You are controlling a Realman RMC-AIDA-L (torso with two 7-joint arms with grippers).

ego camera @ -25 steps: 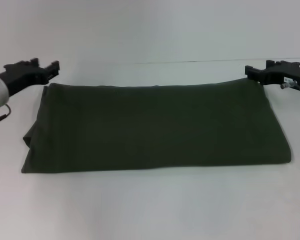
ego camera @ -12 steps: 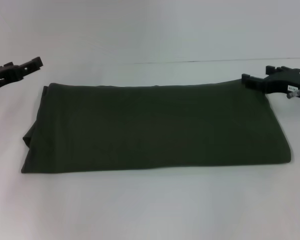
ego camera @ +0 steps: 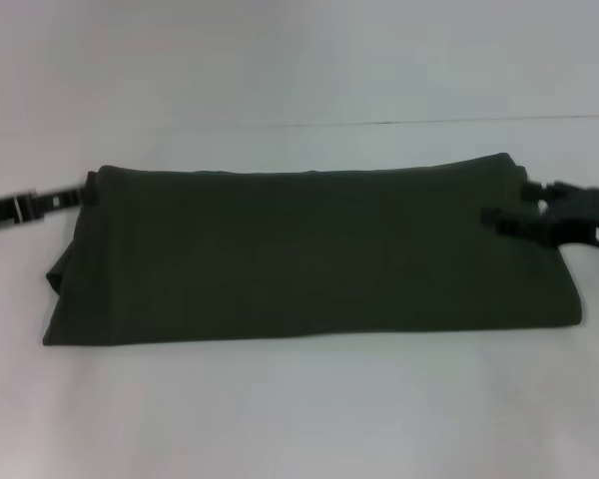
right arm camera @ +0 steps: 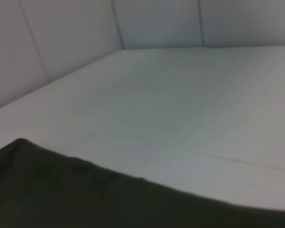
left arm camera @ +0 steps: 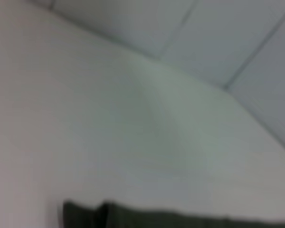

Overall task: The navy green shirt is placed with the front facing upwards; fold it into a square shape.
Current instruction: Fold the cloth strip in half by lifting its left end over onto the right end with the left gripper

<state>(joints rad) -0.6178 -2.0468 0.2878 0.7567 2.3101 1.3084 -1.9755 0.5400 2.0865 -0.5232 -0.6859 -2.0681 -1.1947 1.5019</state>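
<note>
The navy green shirt (ego camera: 309, 249) lies flat on the white table as a wide folded rectangle; no print or collar shows. My left gripper (ego camera: 78, 194) sits low at the shirt's far left corner, just off the cloth edge. Over the shirt's right end hangs my right gripper (ego camera: 509, 203), open, with nothing between its fingers. A strip of the shirt (left arm camera: 156, 219) appears in the left wrist view, and a broad dark edge of the shirt (right arm camera: 85, 194) in the right wrist view.
The white table (ego camera: 299, 419) reaches well beyond the shirt on the near and far sides. A pale wall (ego camera: 299, 60) rises behind the table's back edge.
Both grippers have come down from beside the shirt's far corners toward me. The left is now at the left edge; the right is above the cloth. The shirt has not moved.
</note>
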